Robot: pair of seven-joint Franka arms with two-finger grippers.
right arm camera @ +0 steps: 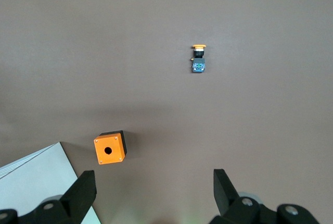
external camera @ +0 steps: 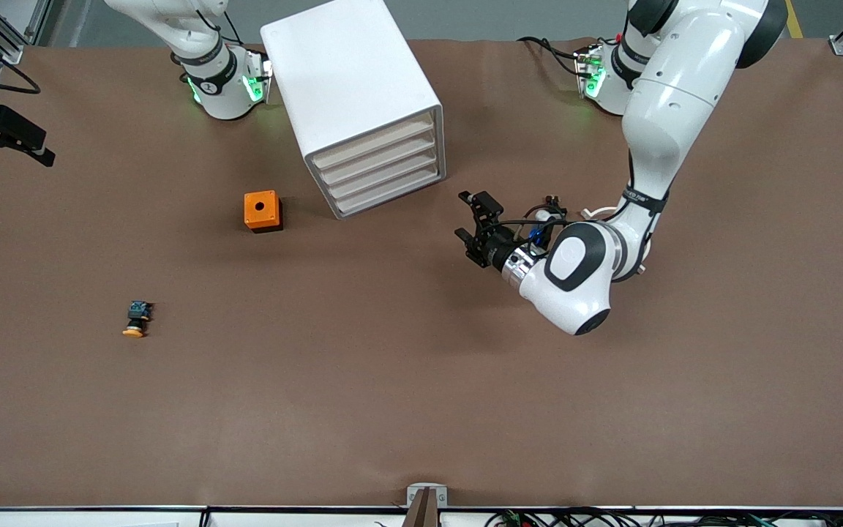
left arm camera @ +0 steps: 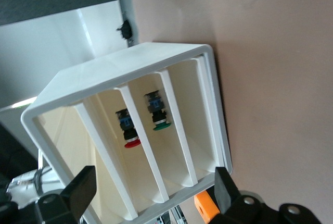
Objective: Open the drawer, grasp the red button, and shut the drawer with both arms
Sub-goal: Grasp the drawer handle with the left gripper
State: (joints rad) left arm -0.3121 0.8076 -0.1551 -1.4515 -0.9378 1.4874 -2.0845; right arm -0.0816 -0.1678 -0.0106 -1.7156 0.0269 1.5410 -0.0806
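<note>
The white cabinet (external camera: 352,73) stands at the middle of the table near the arms' bases. Its top drawer (external camera: 374,143) and the three lower ones are shut. My left gripper (external camera: 474,228) is open and empty, low over the table, in front of the drawer fronts and apart from them. In the left wrist view (left arm camera: 153,182) the drawer fronts (left arm camera: 140,146) fill the space between its fingers. A red-capped button (left arm camera: 131,139) shows inside an upper drawer; I cannot tell which. My right gripper (right arm camera: 152,182) is open and empty, high over the table, at the left edge of the front view.
A green-capped button (left arm camera: 160,122) lies in a lower drawer. An orange box with a hole (external camera: 262,211) sits beside the cabinet toward the right arm's end. An orange-yellow-capped button (external camera: 136,320) lies nearer the front camera. My black right gripper juts in at that end's edge.
</note>
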